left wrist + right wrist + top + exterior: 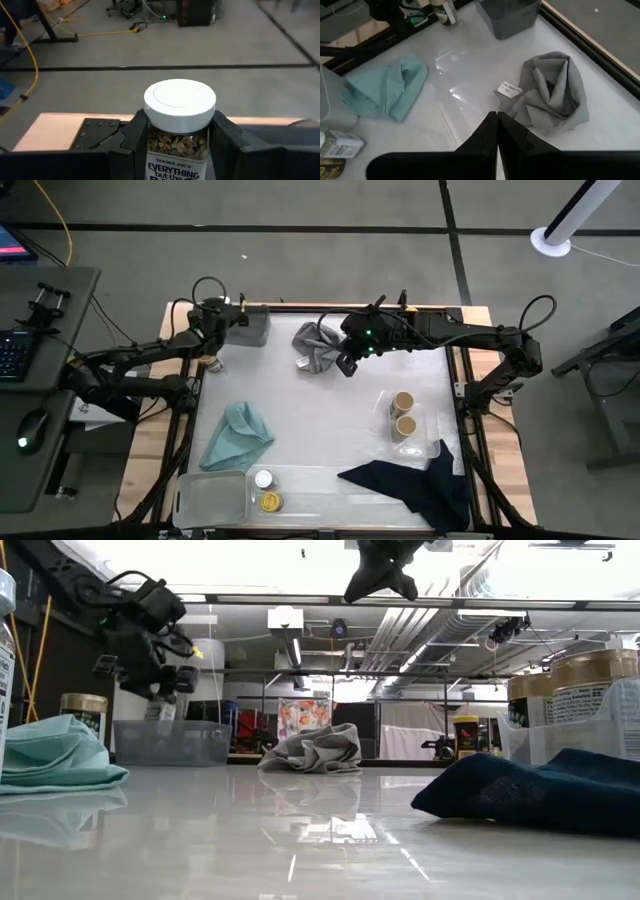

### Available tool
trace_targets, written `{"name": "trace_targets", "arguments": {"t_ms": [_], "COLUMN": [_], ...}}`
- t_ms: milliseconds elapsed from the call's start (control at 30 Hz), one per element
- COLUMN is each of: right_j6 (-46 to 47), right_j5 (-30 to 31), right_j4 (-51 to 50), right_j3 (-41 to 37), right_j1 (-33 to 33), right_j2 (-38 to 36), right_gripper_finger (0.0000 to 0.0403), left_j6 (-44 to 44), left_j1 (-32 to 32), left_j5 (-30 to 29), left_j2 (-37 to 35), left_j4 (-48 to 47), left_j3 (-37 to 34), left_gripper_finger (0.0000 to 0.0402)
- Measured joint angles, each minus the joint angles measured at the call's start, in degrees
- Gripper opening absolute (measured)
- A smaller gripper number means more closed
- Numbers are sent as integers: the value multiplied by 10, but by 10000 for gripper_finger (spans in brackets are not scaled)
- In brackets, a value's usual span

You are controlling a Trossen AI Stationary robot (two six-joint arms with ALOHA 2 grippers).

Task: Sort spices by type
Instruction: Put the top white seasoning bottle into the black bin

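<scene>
At upper left, the left gripper [177, 150] clamps a white-capped spice jar [179, 125], due for its matching tray; the right gripper [497, 131] waits, jaws together, above the grey cloth [550, 90].

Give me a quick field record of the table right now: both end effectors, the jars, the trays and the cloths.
left end effector: shut on white-capped jar, far-left table edge near grey bin
right end effector: shut, empty, above grey cloth
clear tray, right: two tan-topped jars
beside clear tray, front: one white-capped, one yellow-capped jar
teal cloth: left of centre
navy cloth: front right
</scene>
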Motion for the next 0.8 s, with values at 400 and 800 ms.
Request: {"name": "trace_targets", "arguments": {"t_ms": [400,800], "right_j6": [3,3], "right_j5": [0,-1], "right_j4": [3,3], "right_j3": [0,0], "right_j1": [0,0], "right_j2": [0,0], "right_gripper_finger": [0,0], "left_j6": [47,48], "left_j1": [-3,-3], "left_j5": [-1,15], "left_j2": [0,0], "left_j4": [62,33], "left_j3": [-25,-25], "left_gripper_finger": [198,209]}}
